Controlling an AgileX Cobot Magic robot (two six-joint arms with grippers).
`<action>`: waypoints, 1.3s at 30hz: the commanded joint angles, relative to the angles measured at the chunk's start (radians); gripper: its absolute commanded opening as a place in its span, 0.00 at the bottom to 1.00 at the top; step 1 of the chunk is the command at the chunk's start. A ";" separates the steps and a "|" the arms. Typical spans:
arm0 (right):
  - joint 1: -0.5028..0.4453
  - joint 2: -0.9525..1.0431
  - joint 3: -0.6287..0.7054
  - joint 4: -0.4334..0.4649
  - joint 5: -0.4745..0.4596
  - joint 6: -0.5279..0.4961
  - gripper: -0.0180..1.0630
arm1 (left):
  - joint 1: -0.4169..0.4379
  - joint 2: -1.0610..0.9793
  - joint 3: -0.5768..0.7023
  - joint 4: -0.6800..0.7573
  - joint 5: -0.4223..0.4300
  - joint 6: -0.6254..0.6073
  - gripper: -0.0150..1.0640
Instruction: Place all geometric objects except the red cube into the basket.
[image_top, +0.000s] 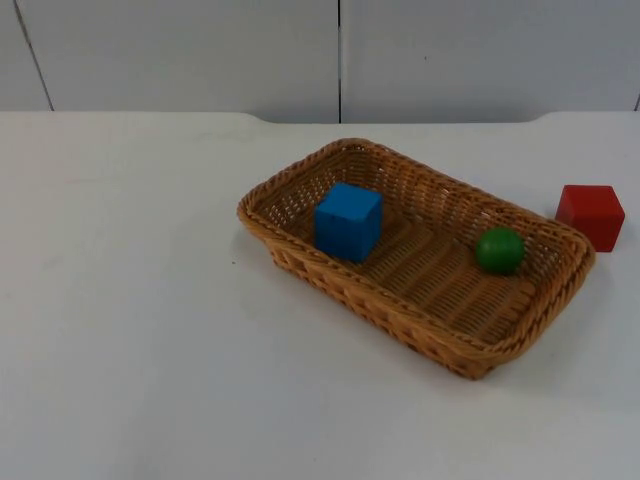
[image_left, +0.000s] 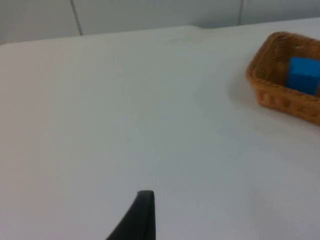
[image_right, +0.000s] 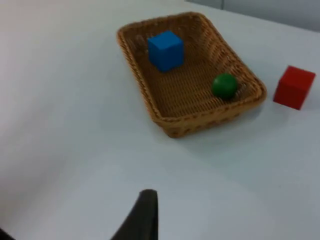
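I see the blue cube (image_top: 348, 221) and green ball (image_top: 499, 250) in the basket (image_top: 300, 262), red cube (image_top: 591, 215) just outside on the table (image_top: 130, 330), while the right gripper's jaws are parted and the left gripper's I cannot tell.

The left gripper (image_left: 142, 216) hangs above the bench (image_left: 125, 125), one black fingertip (image_left: 144, 205) of it visible, pointing out over the white surface. The right gripper (image_right: 144, 215) likewise hangs above the bench, with one black fingertip (image_right: 146, 202) visible and angled the same way. Neither gripper touches anything. The right pair of fingers is parted; whether the left pair is parted cannot be told from what is visible.
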 joint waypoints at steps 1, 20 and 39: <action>-0.001 -0.004 0.015 -0.030 -0.022 0.034 0.84 | 0.002 -0.003 0.007 0.043 0.011 -0.016 0.99; -0.001 -0.004 0.015 -0.036 -0.022 0.011 0.84 | 0.002 -0.003 0.046 0.047 -0.025 -0.056 0.99; -0.001 -0.004 0.015 -0.036 -0.022 0.011 0.85 | 0.002 -0.003 0.048 0.083 -0.027 -0.126 0.99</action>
